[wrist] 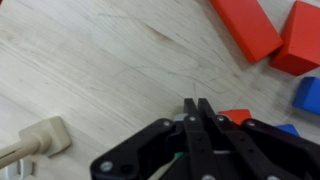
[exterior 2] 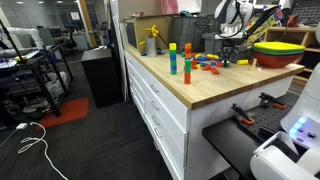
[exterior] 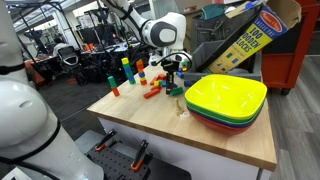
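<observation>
My gripper (exterior: 172, 78) hangs low over the wooden table (exterior: 150, 118), among scattered coloured blocks (exterior: 153, 90); it also shows in an exterior view (exterior 2: 232, 57). In the wrist view its fingers (wrist: 197, 106) are nearly closed, with a small gap and nothing visible between the tips. A small red block (wrist: 236, 116) lies just right of the fingertips. Two larger red blocks (wrist: 246, 26) lie farther ahead on the right, and a blue block (wrist: 308, 93) is at the right edge. A sliver of green shows under the fingers; what it is I cannot tell.
A stack of bowls, yellow on top (exterior: 226, 98), stands beside the gripper and also shows in an exterior view (exterior 2: 279, 49). Short block towers (exterior: 127, 69) (exterior 2: 172, 58) stand on the table. A beige wooden piece (wrist: 36, 140) lies to the left. A block box (exterior: 250, 35) leans behind.
</observation>
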Available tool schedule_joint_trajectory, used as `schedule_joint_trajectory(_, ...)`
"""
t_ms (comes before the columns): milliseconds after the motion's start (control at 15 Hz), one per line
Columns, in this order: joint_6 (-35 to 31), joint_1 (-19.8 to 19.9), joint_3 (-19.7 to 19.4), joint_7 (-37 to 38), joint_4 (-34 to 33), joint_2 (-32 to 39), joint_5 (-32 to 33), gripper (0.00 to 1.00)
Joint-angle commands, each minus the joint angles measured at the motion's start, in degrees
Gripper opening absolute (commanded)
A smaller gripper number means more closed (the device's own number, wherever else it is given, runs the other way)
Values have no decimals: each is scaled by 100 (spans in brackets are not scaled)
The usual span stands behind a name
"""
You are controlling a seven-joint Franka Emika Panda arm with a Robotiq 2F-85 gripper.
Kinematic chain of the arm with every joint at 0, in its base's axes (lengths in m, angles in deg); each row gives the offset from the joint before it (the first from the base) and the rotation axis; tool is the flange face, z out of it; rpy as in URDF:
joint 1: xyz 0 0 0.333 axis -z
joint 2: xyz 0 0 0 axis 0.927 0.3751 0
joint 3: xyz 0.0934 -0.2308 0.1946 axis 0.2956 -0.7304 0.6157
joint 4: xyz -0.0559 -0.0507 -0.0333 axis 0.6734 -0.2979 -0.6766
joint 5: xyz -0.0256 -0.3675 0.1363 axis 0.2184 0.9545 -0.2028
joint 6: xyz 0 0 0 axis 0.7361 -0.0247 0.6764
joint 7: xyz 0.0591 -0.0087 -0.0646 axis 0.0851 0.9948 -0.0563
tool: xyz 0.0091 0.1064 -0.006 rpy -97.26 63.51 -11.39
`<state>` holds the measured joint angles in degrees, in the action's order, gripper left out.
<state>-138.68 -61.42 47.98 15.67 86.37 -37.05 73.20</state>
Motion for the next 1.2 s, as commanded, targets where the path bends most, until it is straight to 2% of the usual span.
schedule_joint_trajectory(0,91,-32,-16,181,-86,2,127,0)
schedule_joint_trajectory(133,107,-47,11,129,-62,-31,114,0)
schedule_joint_trajectory(200,147,-52,36,70,-55,-57,94,6)
schedule_joint_trajectory(267,179,-80,56,37,-37,-90,141,27)
schedule_joint_trajectory(333,207,-97,78,-4,-29,-100,155,32)
schedule_joint_trajectory(600,273,-183,130,-66,37,-130,352,63)
schedule_joint_trajectory(933,181,-196,43,-39,97,-88,896,99)
schedule_joint_trajectory(1133,158,-155,-27,-49,69,-66,1159,100)
